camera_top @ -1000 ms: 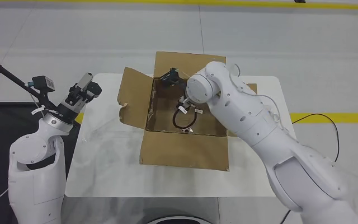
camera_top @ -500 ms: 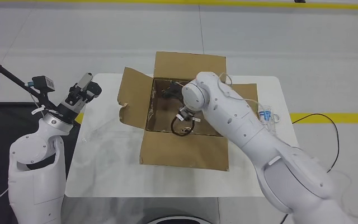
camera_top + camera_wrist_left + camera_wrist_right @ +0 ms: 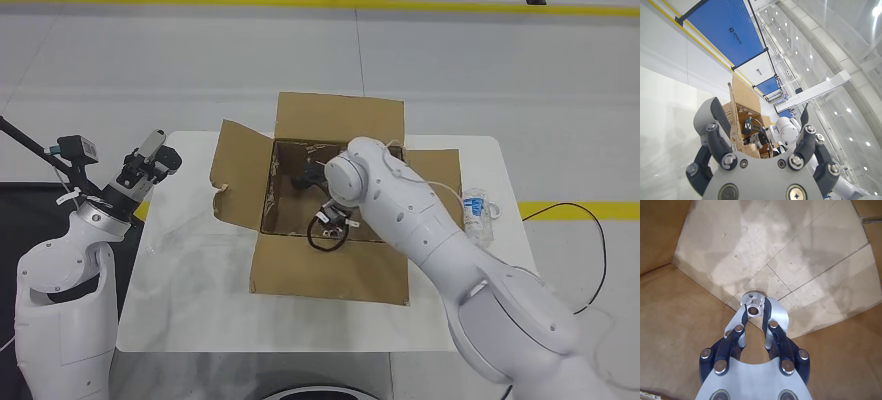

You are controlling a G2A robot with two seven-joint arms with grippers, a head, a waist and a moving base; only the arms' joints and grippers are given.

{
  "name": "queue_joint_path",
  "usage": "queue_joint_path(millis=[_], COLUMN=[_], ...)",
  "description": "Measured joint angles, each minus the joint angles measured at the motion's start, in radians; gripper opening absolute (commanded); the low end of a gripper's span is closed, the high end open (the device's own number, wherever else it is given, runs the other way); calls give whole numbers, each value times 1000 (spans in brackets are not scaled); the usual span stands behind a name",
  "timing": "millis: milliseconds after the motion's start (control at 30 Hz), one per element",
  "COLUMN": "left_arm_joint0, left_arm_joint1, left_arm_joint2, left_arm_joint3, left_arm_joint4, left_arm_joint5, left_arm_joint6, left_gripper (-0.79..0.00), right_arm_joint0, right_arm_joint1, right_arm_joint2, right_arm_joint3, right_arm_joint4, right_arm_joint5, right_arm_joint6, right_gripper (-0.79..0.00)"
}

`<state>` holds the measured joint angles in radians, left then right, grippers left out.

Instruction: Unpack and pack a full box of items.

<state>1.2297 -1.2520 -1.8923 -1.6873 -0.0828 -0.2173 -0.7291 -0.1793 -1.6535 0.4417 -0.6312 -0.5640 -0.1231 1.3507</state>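
at nine o'clock of the worktop, raised off its edge: left claw [image 3: 152, 157], fingers wide apart, gripping nothing. probably parked there to leave the box free for the other arm. aimed back toward the box, to judge by the torn flap framed between its fingers in the left wrist view.

at the middle of the smooth white worktop [image 3: 200, 290]: open brown cardboard box [image 3: 330, 272], flaps folded outward, so open to a reach straight down.

deep inside it: right claw [image 3: 755, 310], partly open around a small silver metal hub with a round flange and a bored collar [image 3: 753, 306]. black pads [image 3: 766, 308] on both sides of the collar but not clamped on it. hub resting flange-down on the bare box floor beside a seam, collar upward, handy for a pinch from above.

at three o'clock of the box, near the worktop's edge: clear plastic bag with something blue inside [image 3: 480, 212], lying flat, well apart from the claw. likely set there as part of unpacking.

all around, pale grey floor [image 3: 150, 60] marked with yellow lines [image 3: 580, 210]. in the left wrist view, blue wall panels [image 3: 725, 32] under a high white ceiling dotted with round lamps.
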Motion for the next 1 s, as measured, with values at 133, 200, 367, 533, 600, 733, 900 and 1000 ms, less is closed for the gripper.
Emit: queue_joint_path(millis=[133, 200, 367, 533, 600, 733, 900, 1000], left_arm_joint0=[0, 0, 0, 0, 0, 0, 0, 0], left_arm_joint1=[0, 0, 0, 0, 0, 0, 0, 0], left_arm_joint2=[0, 0, 0, 0, 0, 0, 0, 0], left_arm_joint3=[0, 0, 0, 0, 0, 0, 0, 0], left_arm_joint4=[0, 0, 0, 0, 0, 0, 0, 0], left_arm_joint5=[0, 0, 0, 0, 0, 0, 0, 0], left_arm_joint6=[0, 0, 0, 0, 0, 0, 0, 0], left_gripper=[0, 0, 0, 0, 0, 0, 0, 0], right_arm_joint0=[0, 1, -1, -5, -6, -9, -11, -12], right_arm_joint1=[-9, -14, -22, -30, -33, -39, -48, -55], right_arm_joint2=[-2, -1, -1, -4, -4, -6, -6, -8], right_arm_joint3=[17, 26, 41, 57, 63, 77, 97, 107], right_arm_joint4=[-2, -3, -5, -15, -18, -25, -31, -34], right_arm_joint5=[-8, -11, -31, -39, -44, -52, -62, -68], right_arm_joint6=[9, 9, 19, 22, 21, 21, 22, 22], right_gripper=[-443, -443, -446, -443, -440, -434, -449, -462])
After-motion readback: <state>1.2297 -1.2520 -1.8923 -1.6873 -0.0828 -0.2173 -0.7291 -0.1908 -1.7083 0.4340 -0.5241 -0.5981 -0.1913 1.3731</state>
